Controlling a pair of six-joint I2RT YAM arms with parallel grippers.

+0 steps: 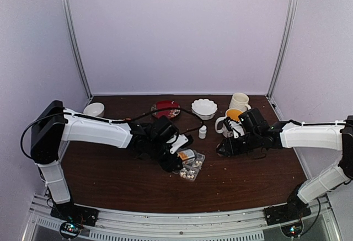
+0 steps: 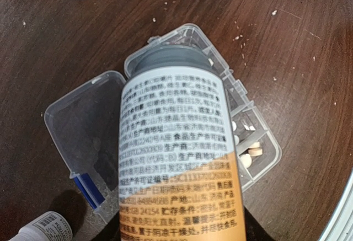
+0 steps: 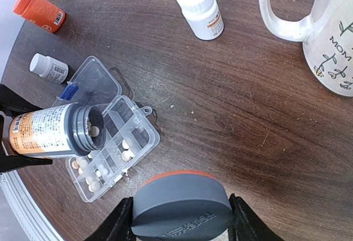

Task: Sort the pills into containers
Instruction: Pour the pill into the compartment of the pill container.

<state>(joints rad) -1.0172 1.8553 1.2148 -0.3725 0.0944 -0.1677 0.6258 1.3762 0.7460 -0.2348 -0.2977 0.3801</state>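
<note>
The clear pill box [image 1: 193,167] lies open mid-table, its lid [image 2: 83,125] folded out to the left. Cream pills [image 2: 255,152] lie in some of its cells, also in the right wrist view [image 3: 126,154]. My left gripper [image 1: 175,155] is shut on an uncapped bottle [image 2: 176,142] with a white and orange label. The bottle lies tilted with its grey mouth [image 3: 91,129] over the box [image 3: 140,130], and a pill shows inside the mouth. My right gripper [image 3: 182,219] is shut on the bottle's grey cap [image 3: 182,205], right of the box above the table.
A white bottle [image 3: 201,9], an orange bottle [image 3: 38,10] and a small white bottle [image 3: 48,67] stand near the box. A printed mug [image 3: 325,37] stands close to the right gripper. A scalloped bowl [image 1: 204,107], red plate [image 1: 165,108] and cream mug [image 1: 239,101] stand behind.
</note>
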